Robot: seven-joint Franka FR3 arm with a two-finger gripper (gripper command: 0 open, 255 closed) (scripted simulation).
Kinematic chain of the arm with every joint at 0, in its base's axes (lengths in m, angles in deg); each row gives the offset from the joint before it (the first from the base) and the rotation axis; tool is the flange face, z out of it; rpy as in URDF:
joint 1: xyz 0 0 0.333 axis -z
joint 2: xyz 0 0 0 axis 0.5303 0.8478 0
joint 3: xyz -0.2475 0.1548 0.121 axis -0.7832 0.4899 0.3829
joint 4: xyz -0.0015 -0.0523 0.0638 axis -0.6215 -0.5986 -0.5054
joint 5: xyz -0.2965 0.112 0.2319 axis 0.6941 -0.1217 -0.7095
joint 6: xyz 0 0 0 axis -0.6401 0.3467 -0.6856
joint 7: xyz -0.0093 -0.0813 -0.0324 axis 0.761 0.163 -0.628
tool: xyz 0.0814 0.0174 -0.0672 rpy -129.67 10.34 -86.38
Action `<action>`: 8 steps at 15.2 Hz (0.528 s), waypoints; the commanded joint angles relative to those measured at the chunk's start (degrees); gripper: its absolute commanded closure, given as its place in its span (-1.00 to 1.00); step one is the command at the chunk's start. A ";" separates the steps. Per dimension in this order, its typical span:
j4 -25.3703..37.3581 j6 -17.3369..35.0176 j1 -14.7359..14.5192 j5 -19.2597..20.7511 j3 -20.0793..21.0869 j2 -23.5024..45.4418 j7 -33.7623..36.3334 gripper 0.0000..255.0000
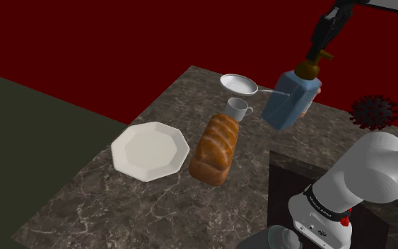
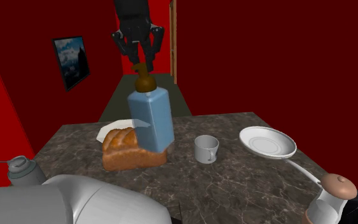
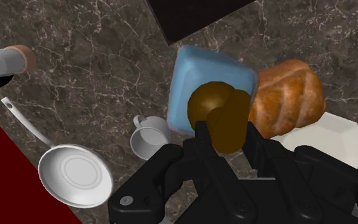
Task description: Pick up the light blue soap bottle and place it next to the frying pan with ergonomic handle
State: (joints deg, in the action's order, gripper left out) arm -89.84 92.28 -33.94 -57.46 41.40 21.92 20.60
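The light blue soap bottle (image 1: 289, 106) with a brown pump top (image 3: 220, 118) hangs tilted above the dark marble counter (image 1: 119, 205). My black gripper (image 1: 319, 48) is shut on the pump top from above, as the second exterior view (image 2: 144, 63) and the wrist view (image 3: 228, 137) also show. The white frying pan (image 1: 238, 84) lies on the counter at the far edge, its long handle running under the bottle in the shoulder view. In the second exterior view the pan (image 2: 268, 141) sits to the right of the bottle (image 2: 151, 121), with the handle's white end (image 2: 336, 186) nearest the camera.
A white cup (image 1: 238, 108) stands just in front of the pan. A bread loaf (image 1: 215, 148) and a white octagonal plate (image 1: 150, 150) lie further to the shoulder view's left. A red spiky ball (image 1: 374, 112) sits at the right. Red walls surround the counter.
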 commanded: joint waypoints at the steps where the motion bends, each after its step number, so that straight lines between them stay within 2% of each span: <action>1: 2.39 -1.63 0.07 -0.02 0.14 0.75 0.12 1.00; 8: 10.63 -6.38 0.47 0.37 0.15 4.23 -0.09 1.00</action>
State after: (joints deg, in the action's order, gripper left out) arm -80.43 86.54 -33.55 -57.18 41.58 25.57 20.59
